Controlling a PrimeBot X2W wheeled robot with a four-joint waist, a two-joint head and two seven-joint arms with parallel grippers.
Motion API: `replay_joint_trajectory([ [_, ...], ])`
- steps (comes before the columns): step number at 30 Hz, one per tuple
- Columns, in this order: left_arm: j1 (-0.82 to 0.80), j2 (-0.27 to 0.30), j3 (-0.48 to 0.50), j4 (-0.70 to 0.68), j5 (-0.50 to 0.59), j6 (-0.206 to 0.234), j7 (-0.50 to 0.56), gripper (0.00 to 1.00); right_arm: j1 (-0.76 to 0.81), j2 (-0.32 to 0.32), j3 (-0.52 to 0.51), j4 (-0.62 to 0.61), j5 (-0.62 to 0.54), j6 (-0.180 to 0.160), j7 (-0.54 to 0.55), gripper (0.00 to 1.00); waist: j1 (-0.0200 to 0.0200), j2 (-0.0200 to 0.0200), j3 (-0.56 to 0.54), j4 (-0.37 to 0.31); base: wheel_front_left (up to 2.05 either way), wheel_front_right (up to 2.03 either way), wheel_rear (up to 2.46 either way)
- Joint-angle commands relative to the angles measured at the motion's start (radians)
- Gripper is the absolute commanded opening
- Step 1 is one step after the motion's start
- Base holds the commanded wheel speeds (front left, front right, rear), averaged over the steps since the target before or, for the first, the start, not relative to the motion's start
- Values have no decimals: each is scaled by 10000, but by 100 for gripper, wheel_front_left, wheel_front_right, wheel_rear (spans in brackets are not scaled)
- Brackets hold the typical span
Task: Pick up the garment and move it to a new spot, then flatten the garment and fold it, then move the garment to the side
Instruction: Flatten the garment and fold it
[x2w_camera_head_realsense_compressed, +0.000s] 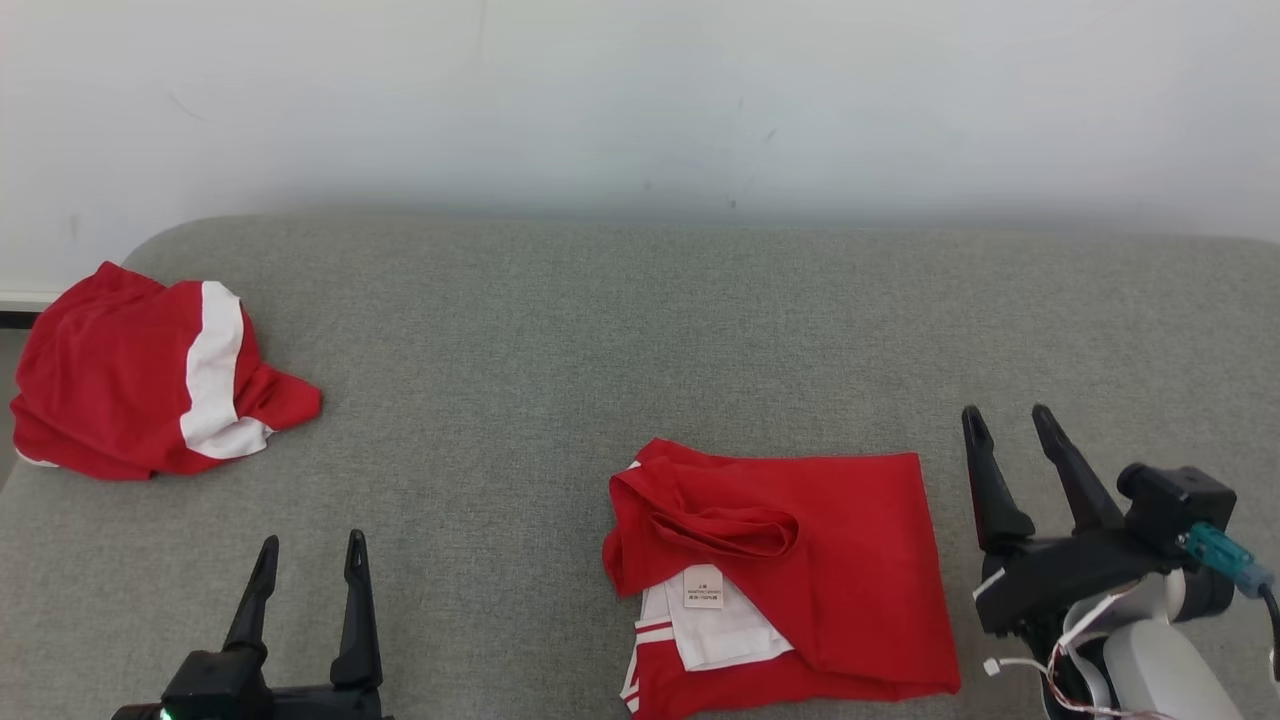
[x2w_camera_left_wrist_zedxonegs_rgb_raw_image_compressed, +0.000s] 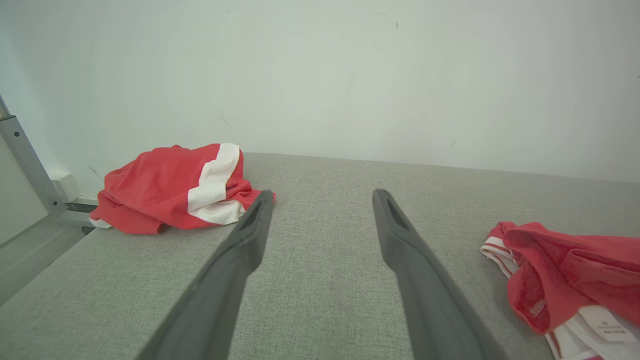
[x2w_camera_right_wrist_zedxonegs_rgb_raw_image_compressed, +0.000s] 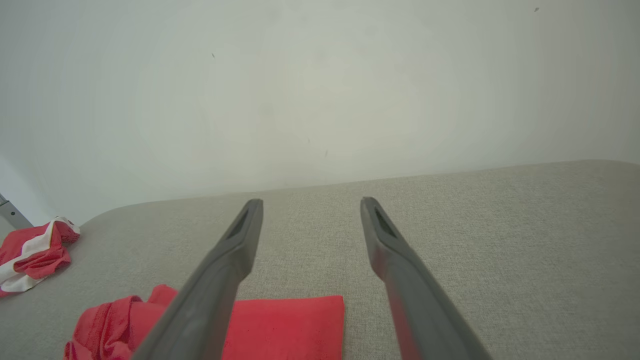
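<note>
Right gripper (x2w_camera_head_realsense_compressed: 1006, 412): jaws wide apart, nothing between them, fingers pointing toward 12 o'clock over the grey padded surface (x2w_camera_head_realsense_compressed: 600, 330) and touching no cloth. The rumpled red garment (x2w_camera_head_realsense_compressed: 800, 560) lies just beside it, at about 8 o'clock from the fingertips in the head view and at 7 o'clock in the right wrist view. The garment's right edge runs roughly 12 to 6, near parallel with the fingers. Its near end leaves the bottom of the frame, so the long axis cannot be settled. A white label and white striped trim show at the garment's 7 o'clock corner, with a rumpled roll of cloth at 10 o'clock. Left gripper (x2w_camera_head_realsense_compressed: 312, 540): likewise wide and empty, with the rumpled garment well apart at 3 o'clock. A second red-and-white garment (x2w_camera_head_realsense_compressed: 120, 390) sits bunched at 10 o'clock from it. Assessment: the garment is still rumpled, the flattening, fold and move aside remain, and the right arm is the nearer.
</note>
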Motion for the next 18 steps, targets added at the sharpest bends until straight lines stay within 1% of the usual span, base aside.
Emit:
replay_joint_trajectory([
  [1,80,-11,22,-10,64,-49,-33,100,195,-33,-49,-54,-114,-19,20,99,0,0,-9,17,0,0,0],
  [2,82,-11,22,-20,68,-52,-34,100,273,-58,-53,-47,-196,-19,66,43,0,0,-12,26,0,0,0],
  [3,79,-11,14,-31,62,-36,-34,100,350,-93,-23,-23,-253,-19,73,17,0,0,-10,40,0,0,0],
  [4,78,-11,18,-44,67,-40,-34,100,415,-100,-14,10,-286,-19,56,0,0,0,-8,52,0,0,0],
  [10,43,-11,23,-122,170,-60,-34,100,403,-209,398,637,-587,-20,-173,0,0,0,61,178,0,0,0],
  [13,-10,-11,-29,-144,199,-73,-34,100,180,-373,758,1259,-796,-20,-356,0,0,0,130,294,0,0,0],
  [15,-35,-11,-42,-145,208,-79,-33,100,101,-364,889,1496,-796,-20,-440,0,0,0,155,337,0,0,0],
  [18,-116,-10,-67,-120,232,-108,-33,100,-128,-389,1151,2297,-763,-20,-643,0,0,0,215,496,0,0,0],
])
